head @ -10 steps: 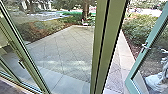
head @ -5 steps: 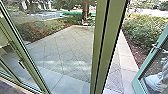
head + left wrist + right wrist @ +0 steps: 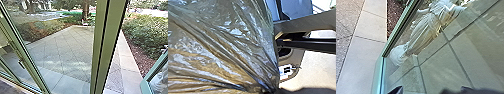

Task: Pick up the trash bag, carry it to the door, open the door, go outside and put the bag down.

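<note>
The trash bag (image 3: 225, 47), translucent and shiny, looms large in the left wrist view. Its folds draw together at my left gripper (image 3: 263, 88), which is shut on the gathered plastic. At the head view's lower right stands the swung-open glass door (image 3: 155, 73) with its green frame. The same door's frame (image 3: 379, 72) and glass fill much of the right wrist view, with a white crumpled shape showing in the glass. Dark parts of my right gripper (image 3: 397, 90) reach in low before the pane; whether they touch it I cannot tell.
A thick green post (image 3: 106, 47) stands between the fixed glass and the doorway. Outside lie paving (image 3: 62, 50) and a pale stone strip (image 3: 127, 60), with a mulch bed and bushes (image 3: 145, 32) on the right. A tree trunk rises farther back.
The door has swung farther open, its frame moving toward the head view's lower right corner and uncovering more of the bushes and mulch. The head camera has stayed put.
</note>
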